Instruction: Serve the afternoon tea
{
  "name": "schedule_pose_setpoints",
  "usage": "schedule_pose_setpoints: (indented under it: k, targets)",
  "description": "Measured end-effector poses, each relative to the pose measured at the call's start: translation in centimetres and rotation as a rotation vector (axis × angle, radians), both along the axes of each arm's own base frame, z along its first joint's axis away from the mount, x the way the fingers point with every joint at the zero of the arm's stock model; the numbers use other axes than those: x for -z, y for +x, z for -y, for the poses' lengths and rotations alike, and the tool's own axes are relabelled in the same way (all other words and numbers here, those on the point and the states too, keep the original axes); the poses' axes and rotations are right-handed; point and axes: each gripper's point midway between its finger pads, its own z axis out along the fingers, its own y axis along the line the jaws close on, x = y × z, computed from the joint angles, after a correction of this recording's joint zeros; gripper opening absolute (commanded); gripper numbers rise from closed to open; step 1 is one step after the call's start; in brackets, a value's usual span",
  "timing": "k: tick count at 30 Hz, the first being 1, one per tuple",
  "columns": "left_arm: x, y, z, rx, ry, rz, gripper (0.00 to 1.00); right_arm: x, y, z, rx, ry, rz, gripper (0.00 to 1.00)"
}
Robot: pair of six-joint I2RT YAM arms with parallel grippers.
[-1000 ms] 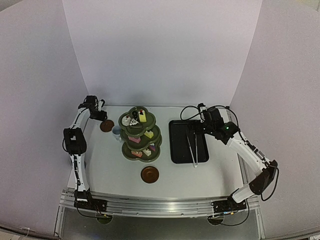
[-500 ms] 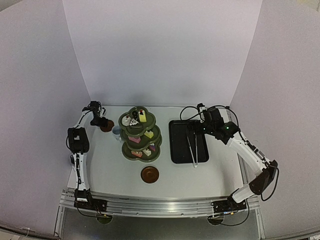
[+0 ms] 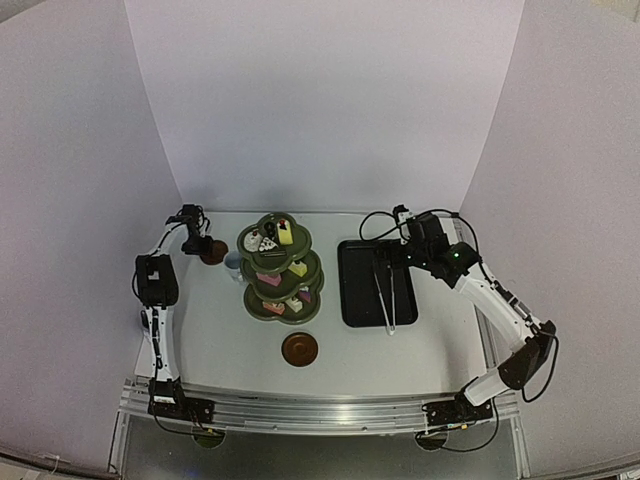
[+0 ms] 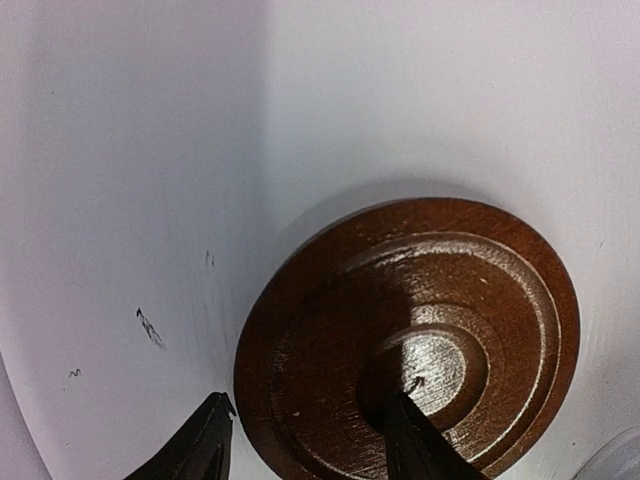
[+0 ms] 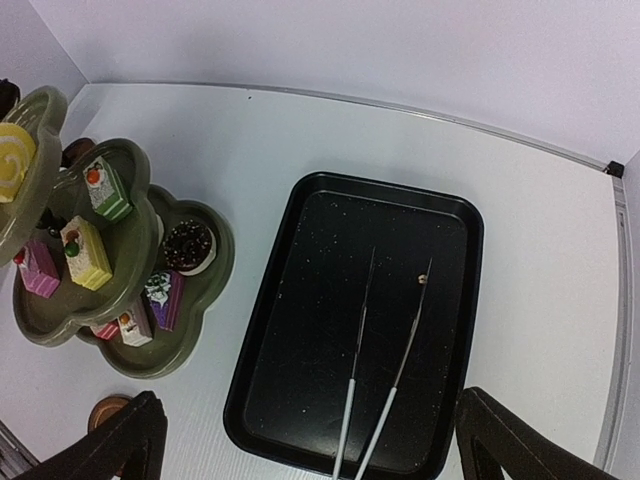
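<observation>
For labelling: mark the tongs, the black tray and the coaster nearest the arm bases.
tongs (image 5: 350, 400): right wrist view, one white arm.
black tray (image 5: 300, 330): right wrist view, bare floor.
coaster (image 3: 300, 348): top external view, centre.

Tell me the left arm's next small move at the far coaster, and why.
Probably close the left hand on the coaster. In the wrist view its jaws stand apart astride the coaster's rim: one fingertip just outside it over the table, the other over the centre ring. The coaster lies flat, not yet lifted.
</observation>
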Motion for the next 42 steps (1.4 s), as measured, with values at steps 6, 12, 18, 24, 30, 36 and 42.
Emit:
schedule_pose_setpoints:
  k: [6,12,18,24,30,36,42]
  targets:
    - [0.1,-4.8,-0.3,0.037,0.044,-0.092,0.52,-0.7,0.0,-0.2,-0.021,-0.004,0.016,0.98]
    - [0.3,-11.5,-0.6,0.122,0.102,-0.230,0.51,-1.4,0.0,-0.4,-0.039,-0.004,0.035,0.98]
    - [0.5,-20.0,1.8,0.297,0.174,-0.368,0.53,-2.0,-0.2,-0.3,-0.055,-0.010,0.052,0.98]
    - [0.7,-25.7,6.1,0.492,0.222,-0.459,0.53,-3.5,-0.8,0.1,-0.065,-0.004,0.089,0.98]
    - [0.7,-28.1,8.4,0.574,0.243,-0.497,0.51,-5.2,-1.7,0.8,-0.071,0.002,0.134,0.98]
    - [0.8,-30.2,10.6,0.626,0.243,-0.515,0.50,-6.0,-2.5,1.4,-0.077,-0.003,0.160,0.98]
    - [0.9,-31.8,13.3,0.615,0.165,-0.534,0.48,-5.9,-2.6,1.6,-0.086,-0.025,0.168,0.98]
